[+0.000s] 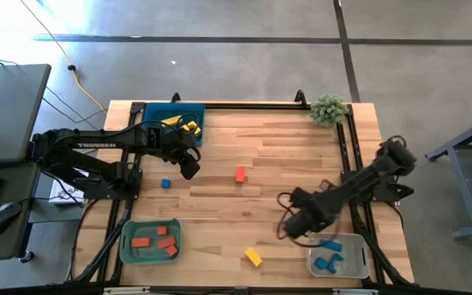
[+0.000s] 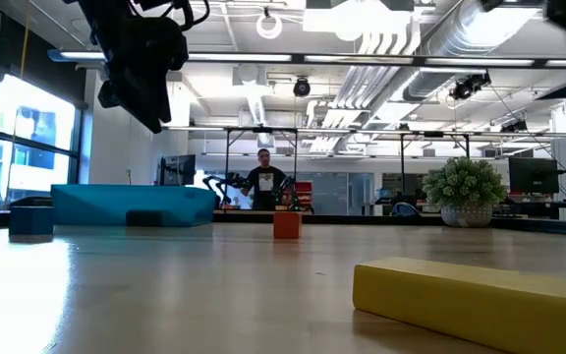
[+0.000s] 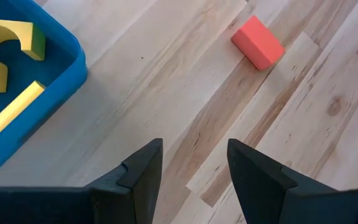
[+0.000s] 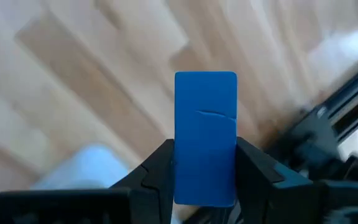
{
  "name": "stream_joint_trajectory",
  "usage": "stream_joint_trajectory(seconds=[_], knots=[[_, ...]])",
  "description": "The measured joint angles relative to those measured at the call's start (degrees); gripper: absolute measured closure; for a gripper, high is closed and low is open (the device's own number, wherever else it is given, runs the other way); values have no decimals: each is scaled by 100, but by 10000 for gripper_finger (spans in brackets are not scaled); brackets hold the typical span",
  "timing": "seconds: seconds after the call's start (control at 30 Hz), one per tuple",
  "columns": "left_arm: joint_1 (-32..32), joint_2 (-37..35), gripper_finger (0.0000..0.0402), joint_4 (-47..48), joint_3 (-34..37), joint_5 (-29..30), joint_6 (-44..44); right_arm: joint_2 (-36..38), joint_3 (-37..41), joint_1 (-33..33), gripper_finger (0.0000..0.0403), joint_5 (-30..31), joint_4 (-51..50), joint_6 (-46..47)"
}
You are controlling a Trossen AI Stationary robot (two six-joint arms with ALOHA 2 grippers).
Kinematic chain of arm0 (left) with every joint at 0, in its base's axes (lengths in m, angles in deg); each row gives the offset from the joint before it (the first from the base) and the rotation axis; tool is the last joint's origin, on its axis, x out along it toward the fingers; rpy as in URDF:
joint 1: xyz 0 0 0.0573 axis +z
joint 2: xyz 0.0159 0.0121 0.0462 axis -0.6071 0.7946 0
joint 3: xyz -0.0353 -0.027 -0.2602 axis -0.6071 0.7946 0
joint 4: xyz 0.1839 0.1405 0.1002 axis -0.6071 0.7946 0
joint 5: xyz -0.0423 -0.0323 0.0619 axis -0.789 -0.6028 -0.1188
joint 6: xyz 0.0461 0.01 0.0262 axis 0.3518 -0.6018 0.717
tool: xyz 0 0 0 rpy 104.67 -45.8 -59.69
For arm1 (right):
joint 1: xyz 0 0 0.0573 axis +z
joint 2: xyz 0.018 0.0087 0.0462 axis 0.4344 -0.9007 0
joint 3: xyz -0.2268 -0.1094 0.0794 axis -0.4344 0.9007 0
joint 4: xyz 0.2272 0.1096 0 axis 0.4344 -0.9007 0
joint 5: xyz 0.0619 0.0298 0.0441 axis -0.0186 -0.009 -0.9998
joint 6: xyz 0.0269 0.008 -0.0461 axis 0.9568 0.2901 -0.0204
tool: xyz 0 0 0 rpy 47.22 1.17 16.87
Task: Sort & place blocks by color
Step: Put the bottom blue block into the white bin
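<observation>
From above, the left gripper point(image 1: 188, 166) was held beside the blue tray point(image 1: 149, 112) of yellow blocks point(image 1: 173, 123), the right gripper point(image 1: 288, 225) near the grey tray point(image 1: 359, 264).

At table height, a yellow bar point(image 2: 475, 300) lay nearest, a red block point(image 2: 286, 224) farther off.

In the left wrist view, empty fingers point(image 3: 140, 176) were parted.

In the right wrist view, a blue block point(image 4: 205, 137) was clamped.

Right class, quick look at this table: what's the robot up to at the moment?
It is sorting blocks by colour into trays. The right gripper is shut on a blue block, near the grey tray that already holds blue pieces. The left gripper hangs open beside the blue tray of yellow blocks. A red block, a small blue block and a yellow block lie loose on the table.
</observation>
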Motion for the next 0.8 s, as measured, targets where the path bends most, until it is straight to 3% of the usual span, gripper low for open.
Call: stream_joint_trajectory(seconds=[0.37, 0.8], knots=[[0, 0, 232, -133, 0, 1, -641, 1645, 1471, 1325, 297, -101, 1399, 2141], [0, 0, 232, -1128, 0, -2, -1301, 1579, 2153, 2336, 296, -337, 3546, 3070]])
